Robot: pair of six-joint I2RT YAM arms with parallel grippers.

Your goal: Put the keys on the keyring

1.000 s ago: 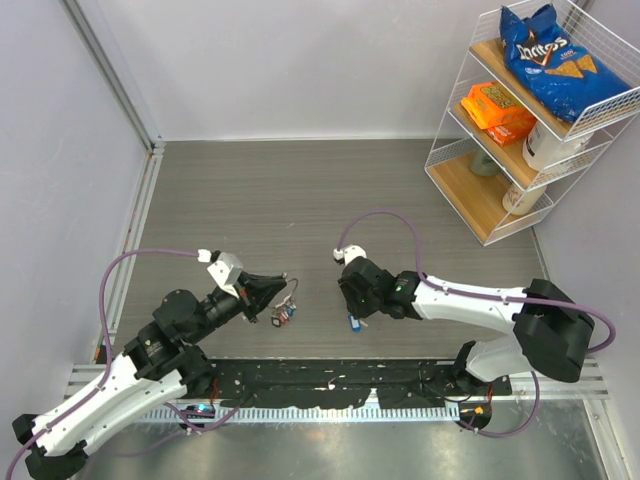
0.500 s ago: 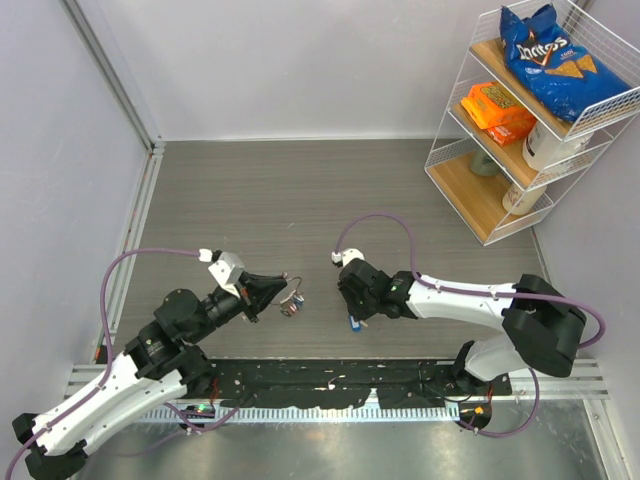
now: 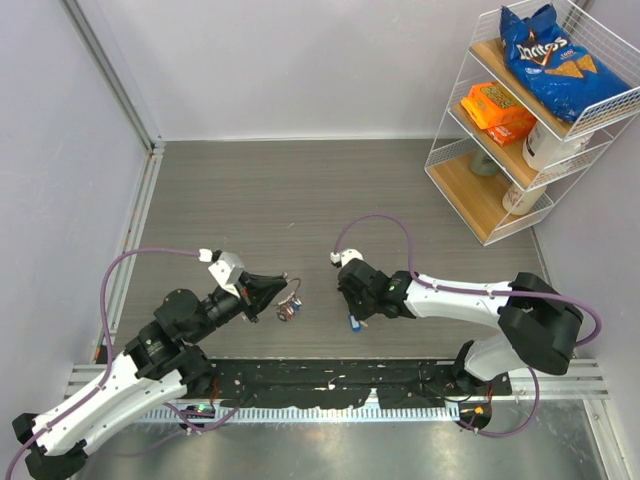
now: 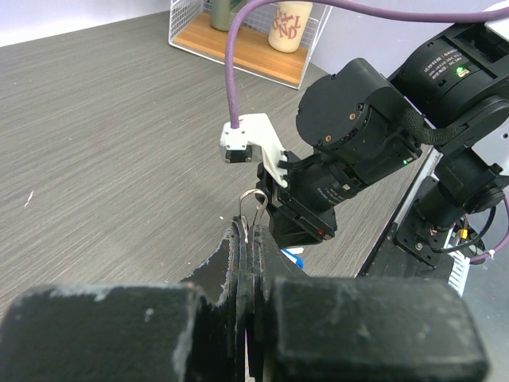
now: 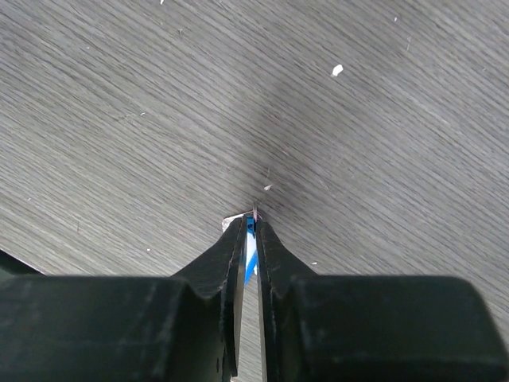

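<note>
I am pinching the keyring (image 4: 253, 199) upright in the left gripper (image 4: 248, 232), tagged keys (image 3: 286, 311) hanging beneath, while my right gripper (image 5: 250, 226), nearby, is clamping a blue key (image 5: 250, 259) tip-forward, apparently for threading.

Wire shelf (image 3: 468, 192) holds chip bag (image 3: 550, 55); orange box (image 3: 497, 108).

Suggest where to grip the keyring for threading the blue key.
Pinch the keyring flat by one edge of its wire, coming from the left, as the left gripper does. A thin loop then juts past its tips toward the blue key in the right gripper, and the other keys dangle clear.
</note>
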